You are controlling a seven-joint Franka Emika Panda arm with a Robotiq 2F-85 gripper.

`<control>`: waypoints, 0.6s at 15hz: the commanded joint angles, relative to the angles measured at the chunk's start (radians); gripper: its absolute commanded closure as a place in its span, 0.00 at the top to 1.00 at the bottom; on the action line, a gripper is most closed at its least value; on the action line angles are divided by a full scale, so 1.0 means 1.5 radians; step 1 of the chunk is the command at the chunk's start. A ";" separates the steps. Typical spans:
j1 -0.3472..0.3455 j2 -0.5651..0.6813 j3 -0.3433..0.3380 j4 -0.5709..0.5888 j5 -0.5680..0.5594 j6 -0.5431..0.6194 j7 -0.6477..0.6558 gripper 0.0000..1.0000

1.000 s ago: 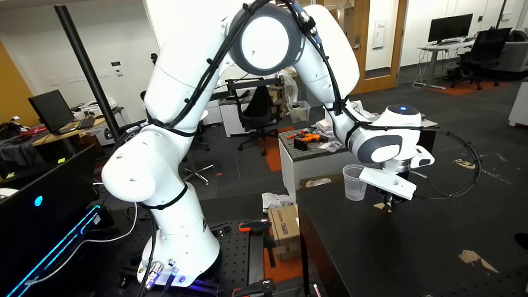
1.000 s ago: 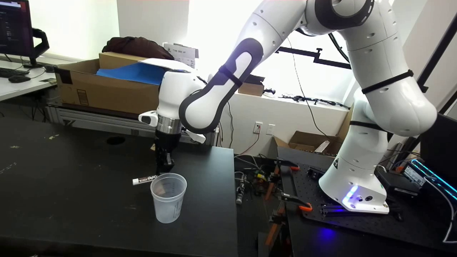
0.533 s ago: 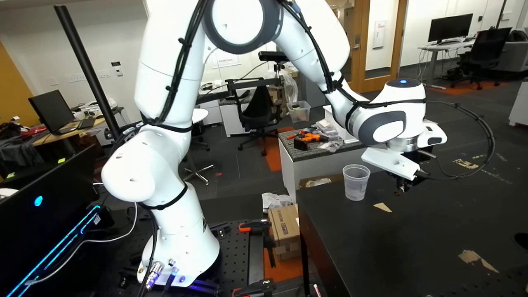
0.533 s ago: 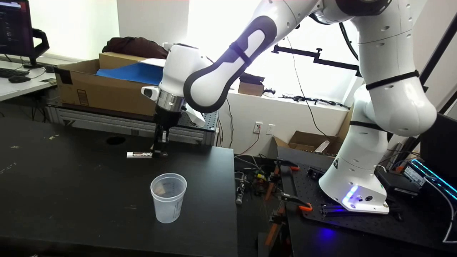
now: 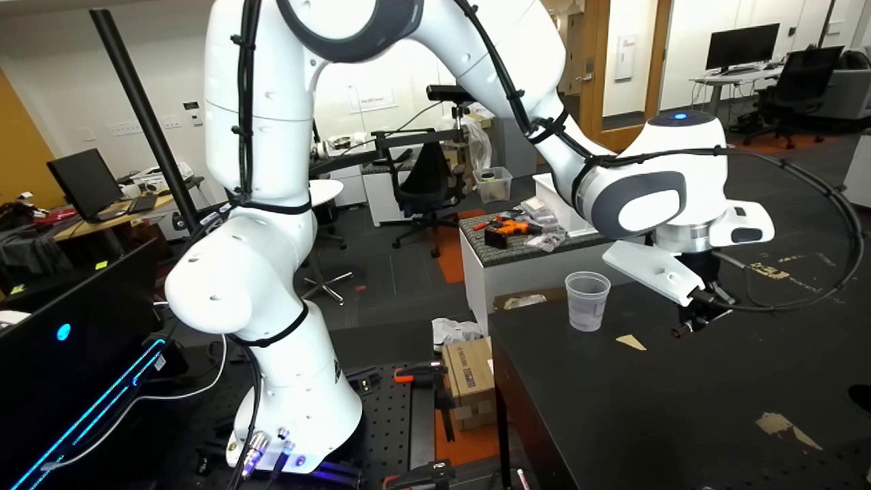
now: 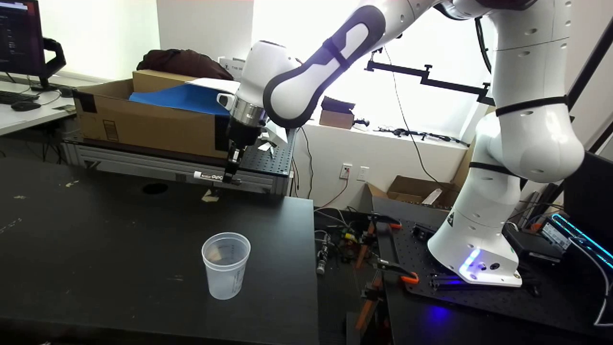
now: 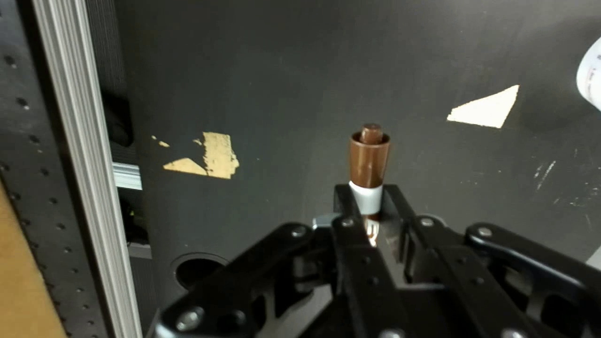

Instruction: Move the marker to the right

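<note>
Black-jointed at the gripper [image 7: 367,199], pinches a slim, brown-ended cylindrical marker [image 7: 368,171] above a dark, scuffed table [image 6: 119,254], well apart from a translucent, tapering plastic cup [image 6: 225,270].

Marker [image 6: 210,177] partly behind fingers [image 6: 231,171], cup [image 7: 592,77] partly outside the wrist view.

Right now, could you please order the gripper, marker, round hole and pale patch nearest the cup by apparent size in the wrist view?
Gripper, largest
Marker
Round hole (partly hidden) and pale patch: too close to rank
</note>
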 commanded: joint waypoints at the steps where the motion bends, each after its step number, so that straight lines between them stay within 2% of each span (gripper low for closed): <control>1: -0.015 -0.011 -0.008 -0.021 0.018 -0.025 0.013 0.05; 9: -0.033 0.047 -0.034 0.001 0.031 -0.068 0.030 0.05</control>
